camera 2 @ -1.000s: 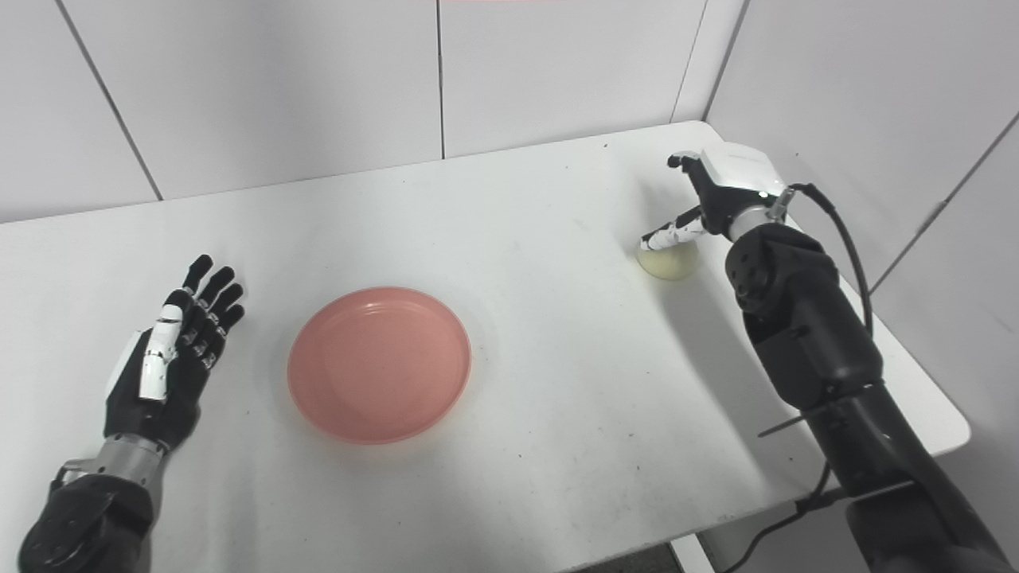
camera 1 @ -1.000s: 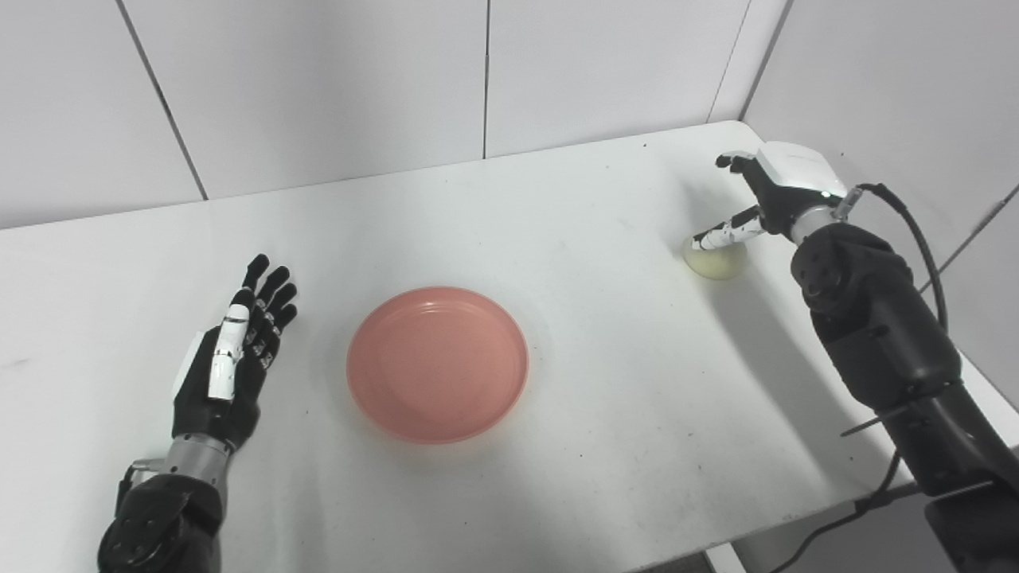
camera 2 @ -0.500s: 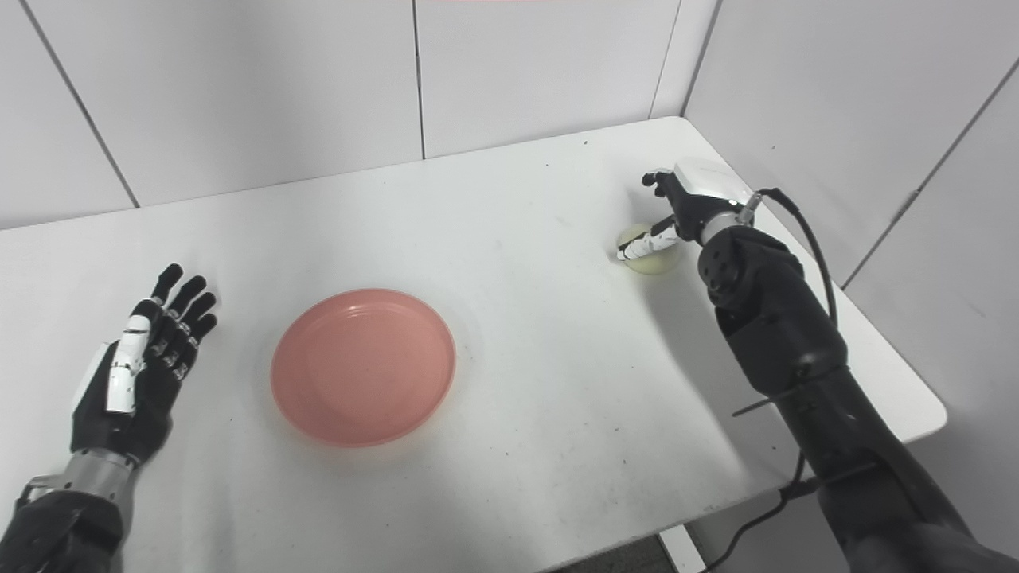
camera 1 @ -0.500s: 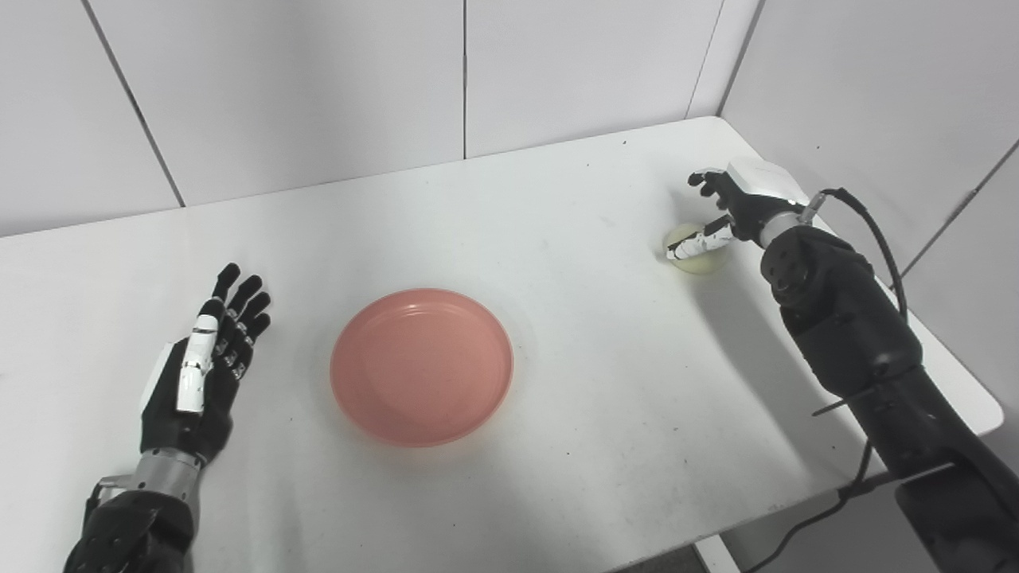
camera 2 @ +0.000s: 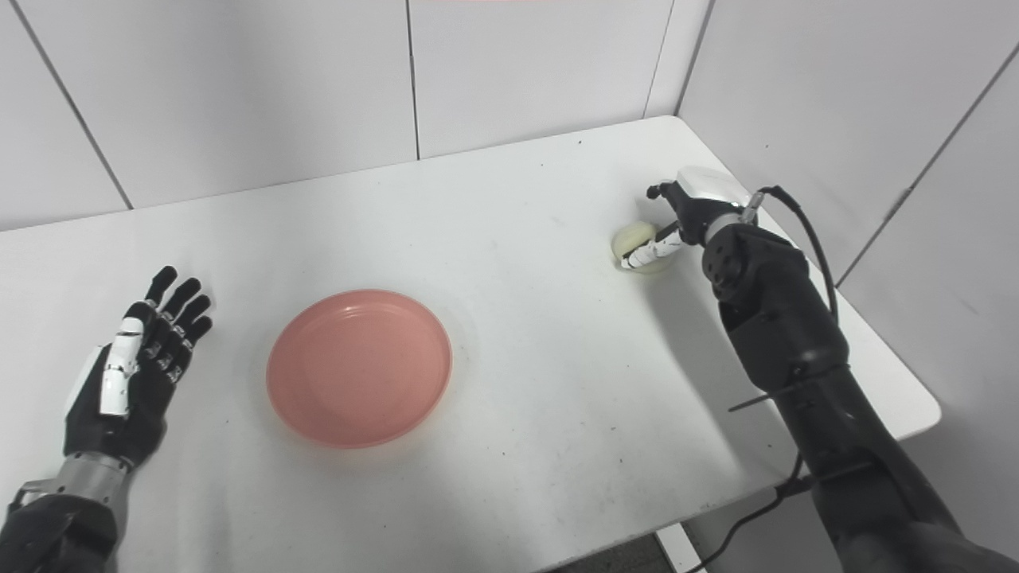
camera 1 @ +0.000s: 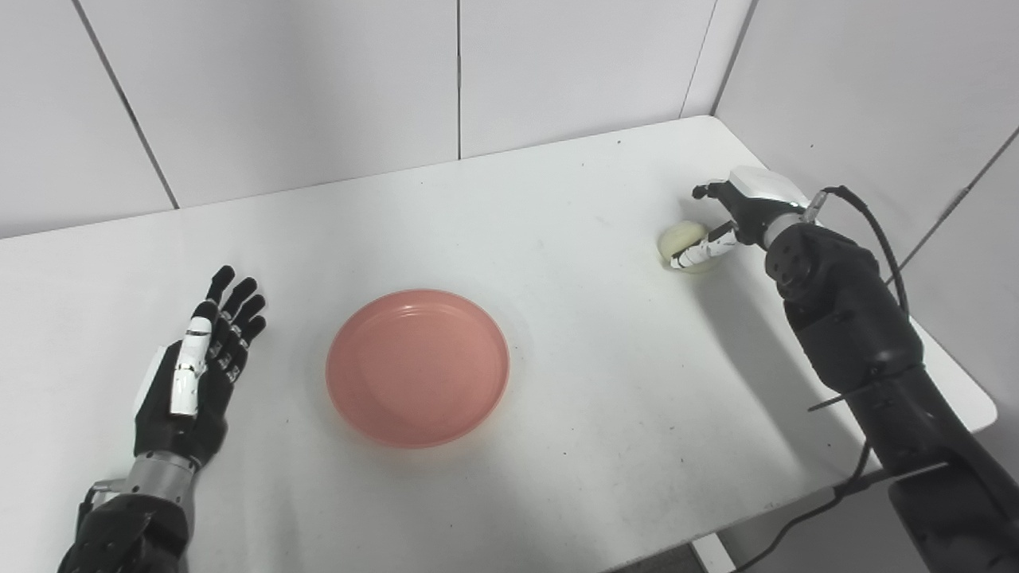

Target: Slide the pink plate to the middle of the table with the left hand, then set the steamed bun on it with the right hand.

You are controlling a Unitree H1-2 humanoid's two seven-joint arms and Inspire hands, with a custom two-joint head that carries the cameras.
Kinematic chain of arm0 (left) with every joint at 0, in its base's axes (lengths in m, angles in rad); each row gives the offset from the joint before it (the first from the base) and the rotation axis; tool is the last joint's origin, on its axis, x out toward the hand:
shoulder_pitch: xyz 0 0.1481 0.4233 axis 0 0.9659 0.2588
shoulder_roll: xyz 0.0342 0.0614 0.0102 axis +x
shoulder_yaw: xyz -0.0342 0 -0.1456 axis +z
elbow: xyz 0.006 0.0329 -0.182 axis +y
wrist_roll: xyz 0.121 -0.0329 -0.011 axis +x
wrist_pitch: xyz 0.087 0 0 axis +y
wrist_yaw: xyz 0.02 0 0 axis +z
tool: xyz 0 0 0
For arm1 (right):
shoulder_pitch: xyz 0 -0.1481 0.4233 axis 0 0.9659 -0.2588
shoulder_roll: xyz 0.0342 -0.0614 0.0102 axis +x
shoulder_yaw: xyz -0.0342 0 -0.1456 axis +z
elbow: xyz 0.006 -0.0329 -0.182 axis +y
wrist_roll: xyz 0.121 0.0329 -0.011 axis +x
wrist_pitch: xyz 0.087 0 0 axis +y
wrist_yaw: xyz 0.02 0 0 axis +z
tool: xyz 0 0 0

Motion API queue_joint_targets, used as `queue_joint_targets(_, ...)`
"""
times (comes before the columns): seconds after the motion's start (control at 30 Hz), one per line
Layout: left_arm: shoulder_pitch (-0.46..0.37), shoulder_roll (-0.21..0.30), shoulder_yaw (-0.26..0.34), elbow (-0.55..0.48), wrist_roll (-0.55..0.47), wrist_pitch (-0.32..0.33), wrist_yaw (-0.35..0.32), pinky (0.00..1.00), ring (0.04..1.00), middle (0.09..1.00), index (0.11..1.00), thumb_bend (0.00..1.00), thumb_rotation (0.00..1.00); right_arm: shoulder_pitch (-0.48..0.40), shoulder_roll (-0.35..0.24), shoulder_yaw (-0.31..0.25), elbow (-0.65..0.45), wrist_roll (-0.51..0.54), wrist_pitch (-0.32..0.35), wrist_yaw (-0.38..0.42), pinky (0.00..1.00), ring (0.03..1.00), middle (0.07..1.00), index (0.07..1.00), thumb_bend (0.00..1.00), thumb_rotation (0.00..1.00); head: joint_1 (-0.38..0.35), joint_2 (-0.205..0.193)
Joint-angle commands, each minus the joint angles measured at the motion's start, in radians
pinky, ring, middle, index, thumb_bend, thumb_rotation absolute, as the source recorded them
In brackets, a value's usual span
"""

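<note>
My right hand (camera 1: 728, 219) is at the bun (camera 1: 683, 237) on the far right, fingers curling round it; whether they grip, I cannot tell. I should close gently before lifting toward the plate (camera 1: 417, 366) mid-table. Left hand (camera 1: 195, 374) rests, fingers spread.

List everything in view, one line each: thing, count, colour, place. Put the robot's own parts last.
pink plate: one, pink, near the middle of the table, empty.
steamed bun: one, pale cream, far right of the table, between the right robot hand's fingers and thumb.
table: one, white, set against white wall panels.
cable: one, black, along the right arm.
left robot hand: one, black and white, open, left of the plate, apart from it.
right robot hand: one, black and white, around the bun.
</note>
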Motion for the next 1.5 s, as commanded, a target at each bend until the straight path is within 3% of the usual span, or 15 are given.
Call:
queue_joint_targets(0.0, 0.054, 0.01, 0.0, 0.043, -0.002, 0.092, 0.008, 0.98, 0.967, 0.969, 0.973, 0.34, 1.0, -0.034, -0.037, -0.013, -0.046, -0.024, 0.006, 0.016, 0.75, 0.863, 0.893, 0.837, 0.85, 0.36, 0.0, 0.002)
queue_joint_targets(0.17, 0.056, 0.012, -0.001, 0.04, 0.0, 0.092, 0.006, 0.98, 0.965, 0.966, 0.972, 0.34, 1.0, -0.037, -0.012, -0.039, -0.055, -0.07, 0.006, 0.066, 0.73, 0.846, 0.883, 0.828, 0.86, 0.34, 0.001, 0.006)
queue_joint_targets(0.4, 0.054, 0.012, -0.001, 0.039, -0.001, 0.095, 0.007, 0.98, 0.964, 0.968, 0.972, 0.35, 1.0, -0.043, 0.007, -0.045, -0.049, -0.076, 0.006, 0.063, 0.73, 0.829, 0.865, 0.818, 0.87, 0.29, 0.0, 0.008)
queue_joint_targets(0.57, 0.053, 0.013, 0.0, 0.05, -0.003, 0.088, 0.004, 0.98, 0.966, 0.968, 0.973, 0.35, 1.0, -0.045, 0.008, -0.036, -0.031, -0.058, 0.006, 0.046, 0.69, 0.779, 0.832, 0.816, 0.87, 0.27, 0.004, 0.011)
queue_joint_targets(0.73, 0.056, 0.013, -0.002, 0.043, -0.005, 0.088, 0.004, 0.98, 0.965, 0.969, 0.974, 0.36, 1.0, -0.037, -0.002, -0.017, -0.019, -0.006, -0.009, -0.019, 0.64, 0.708, 0.775, 0.793, 0.84, 0.18, 0.006, 0.014)
queue_joint_targets(0.87, 0.06, 0.011, -0.004, 0.018, -0.007, 0.109, 0.016, 0.97, 0.957, 0.959, 0.964, 0.36, 1.0, -0.043, -0.009, -0.007, 0.016, 0.042, -0.023, -0.075, 0.58, 0.634, 0.702, 0.752, 0.78, 0.09, 0.007, 0.015)
queue_joint_targets(0.9, 0.06, 0.011, -0.005, 0.02, -0.007, 0.106, 0.014, 0.97, 0.958, 0.96, 0.965, 0.35, 1.0, -0.048, -0.013, -0.005, 0.04, 0.062, -0.043, -0.095, 0.52, 0.568, 0.64, 0.711, 0.74, 0.04, 0.007, 0.015)
queue_joint_targets(0.93, 0.059, 0.012, -0.006, 0.022, -0.007, 0.104, 0.012, 0.98, 0.962, 0.962, 0.967, 0.35, 1.0, -0.051, -0.017, -0.001, 0.057, 0.077, -0.057, -0.111, 0.45, 0.504, 0.517, 0.61, 0.61, 0.02, 0.007, 0.015)
queue_joint_targets(0.97, 0.059, 0.013, -0.006, 0.023, -0.007, 0.102, 0.011, 0.98, 0.963, 0.963, 0.968, 0.35, 1.0, -0.055, -0.021, 0.004, 0.084, 0.095, -0.084, -0.136, 0.41, 0.465, 0.461, 0.563, 0.55, 0.0, 0.008, 0.015)
queue_joint_targets(1.1, 0.06, 0.012, -0.007, 0.017, -0.007, 0.106, 0.012, 0.98, 0.967, 0.969, 0.973, 0.35, 1.0, -0.066, -0.03, 0.026, 0.138, 0.141, -0.124, -0.197, 0.4, 0.452, 0.447, 0.537, 0.52, 0.0, 0.01, 0.015)
queue_joint_targets(1.47, 0.06, 0.008, -0.013, 0.024, -0.005, 0.101, 0.01, 0.98, 0.969, 0.966, 0.968, 0.36, 1.0, -0.077, -0.059, 0.07, 0.14, 0.2, -0.097, -0.231, 0.4, 0.446, 0.439, 0.536, 0.52, 0.0, 0.029, 0.01)
